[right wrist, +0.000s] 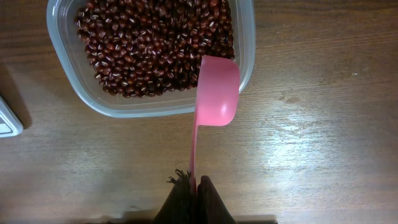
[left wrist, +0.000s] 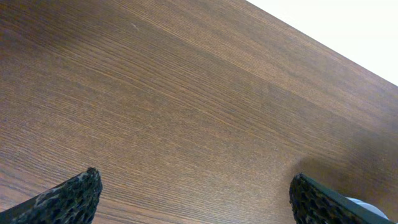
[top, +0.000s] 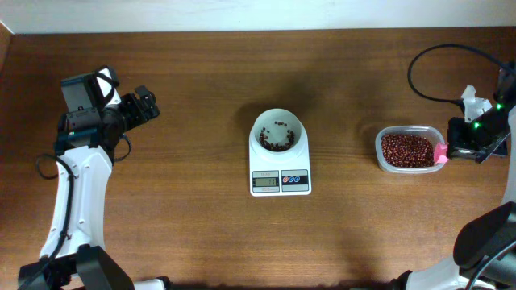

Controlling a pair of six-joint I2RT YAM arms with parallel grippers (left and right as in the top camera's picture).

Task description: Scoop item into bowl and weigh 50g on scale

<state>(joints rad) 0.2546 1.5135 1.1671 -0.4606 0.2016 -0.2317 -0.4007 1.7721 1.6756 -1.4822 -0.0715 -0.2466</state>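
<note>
The left arm stands at the far left of the worktop (top: 185,234). Its white forearm rises from the near edge and its dark wrist is bent to the right. The left tool (top: 146,104) points toward the middle and hangs over bare wood, well apart from everything else. In the left wrist view its two black fingertips (left wrist: 74,194) sit in the lower corners, spread wide with nothing between them.

In the middle stands the scale (top: 280,182), its display and coloured buttons facing the near edge. The white bowl (top: 279,113) sits on the scale's platform with a small layer of beans (top: 276,142) at its bottom.

Further right is a clear plastic tub (top: 379,150), well apart from the scale and filled with a heap of the same red-brown beans (top: 407,150).

The right arm comes in from the right edge, with its wrist just beside the tub's right end. The right tool (right wrist: 195,190) is clamped tight on the thin handle of a pink scoop (right wrist: 217,93). The scoop's cup lies over the tub's corner rim (right wrist: 155,109), partly above the beans (right wrist: 149,43).

The worktop is brown wood with a straight grain. A pale wall (top: 242,12) runs along its far edge, and a black cable (top: 427,68) loops at the far right.
</note>
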